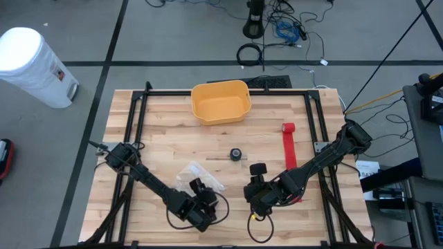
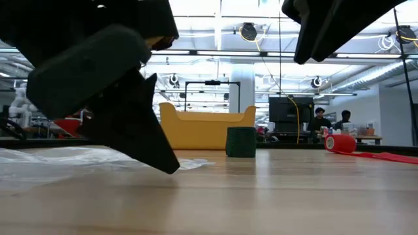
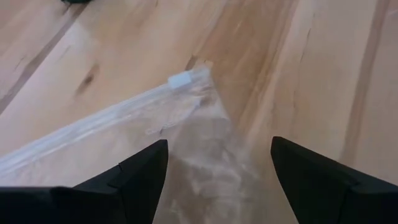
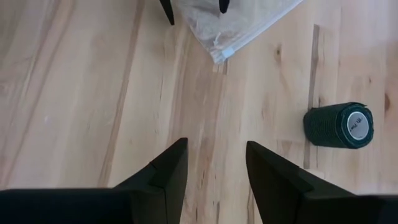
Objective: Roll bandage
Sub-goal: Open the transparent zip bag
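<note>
Tool on the left arm (image 1: 201, 200) hangs over the near edge of a clear plastic bag (image 1: 199, 176) in the high view, jaws wide and empty. Right tool (image 1: 257, 196) sits near the front of the tabletop (image 1: 166, 131), empty too. A red bandage (image 1: 288, 146) lies unrolled as a strip toward the right side, its rolled end (image 1: 288, 128) pointing to the yellow bin (image 1: 220, 102); a dark green roll (image 1: 237, 154) stands mid-table.

Low view: green roll (image 2: 241, 141) upright before the bin (image 2: 206, 128); the red roll end (image 2: 339, 143) sits right of it, its tail trailing flat along the wood.

Left wrist view: fingers (image 3: 140, 171) spread wide above the bag's zip corner (image 3: 180, 80), touching nothing.

Right wrist view: fingers (image 4: 171, 165) parted with bare wood between them, green roll (image 4: 339, 125) off to one side.

Judged from its look, the bandage is light, soft and limp, likely to bunch or slide. Best taken at the rolled end, pinching across the width, with the tail kept flat.
</note>
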Robot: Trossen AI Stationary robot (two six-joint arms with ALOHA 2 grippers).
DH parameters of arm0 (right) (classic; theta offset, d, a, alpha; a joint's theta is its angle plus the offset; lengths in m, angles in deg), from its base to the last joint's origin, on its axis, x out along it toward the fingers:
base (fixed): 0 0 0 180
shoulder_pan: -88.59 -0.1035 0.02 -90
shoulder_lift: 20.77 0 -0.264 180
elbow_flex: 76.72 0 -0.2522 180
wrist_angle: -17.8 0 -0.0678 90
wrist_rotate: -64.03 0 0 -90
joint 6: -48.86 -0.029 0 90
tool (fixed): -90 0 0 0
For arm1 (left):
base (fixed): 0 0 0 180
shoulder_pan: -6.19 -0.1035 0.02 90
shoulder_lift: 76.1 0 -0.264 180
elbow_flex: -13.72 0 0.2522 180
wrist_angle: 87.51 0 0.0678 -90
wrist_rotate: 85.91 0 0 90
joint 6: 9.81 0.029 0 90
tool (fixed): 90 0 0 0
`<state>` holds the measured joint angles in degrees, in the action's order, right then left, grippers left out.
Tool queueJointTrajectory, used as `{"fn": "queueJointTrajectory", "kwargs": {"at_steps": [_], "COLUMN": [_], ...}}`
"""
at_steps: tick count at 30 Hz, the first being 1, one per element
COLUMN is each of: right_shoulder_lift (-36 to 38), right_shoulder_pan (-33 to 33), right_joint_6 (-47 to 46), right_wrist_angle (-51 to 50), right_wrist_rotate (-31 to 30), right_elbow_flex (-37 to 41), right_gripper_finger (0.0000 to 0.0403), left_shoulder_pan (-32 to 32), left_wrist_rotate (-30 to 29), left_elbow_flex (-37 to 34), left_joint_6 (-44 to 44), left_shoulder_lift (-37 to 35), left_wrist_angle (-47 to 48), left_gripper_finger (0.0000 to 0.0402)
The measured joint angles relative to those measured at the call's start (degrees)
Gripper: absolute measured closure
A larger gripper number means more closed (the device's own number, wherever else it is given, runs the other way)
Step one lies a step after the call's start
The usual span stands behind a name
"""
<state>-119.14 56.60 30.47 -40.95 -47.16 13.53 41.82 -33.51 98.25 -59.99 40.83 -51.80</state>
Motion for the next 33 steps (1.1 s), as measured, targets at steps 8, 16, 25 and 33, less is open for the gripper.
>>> {"fn": "queueJointTrajectory", "kwargs": {"at_steps": [8, 16, 25, 33], "right_shoulder_lift": [0.0, 0.0, 0.0, 0.0], "right_shoulder_pan": [0.0, 0.0, 0.0, 0.0], "right_joint_6": [0.0, 0.0, 0.0, 1.1], "right_wrist_angle": [0.2, 0.7, 0.7, 0.8], "right_wrist_rotate": [0.0, 0.0, 0.0, 0.0], "right_elbow_flex": [0.0, 0.0, 0.0, 0.0], "right_gripper_finger": [0.0255, 0.0255, 0.0255, 0.0255], "left_shoulder_pan": [-0.1, -0.1, -0.3, 1.2], "left_wrist_rotate": [0.4, 3.7, 4.3, 4.8], "left_elbow_flex": [0.0, 0.1, 0.1, 2.1], "left_joint_6": [-0.5, 0.1, 3.0, 6.3], "left_shoulder_lift": [0.0, 0.0, -0.1, -0.8], "left_wrist_angle": [4.0, 4.1, 6.0, 6.7], "left_gripper_finger": [0.0142, 0.0268, 0.0392, 0.0398]}}
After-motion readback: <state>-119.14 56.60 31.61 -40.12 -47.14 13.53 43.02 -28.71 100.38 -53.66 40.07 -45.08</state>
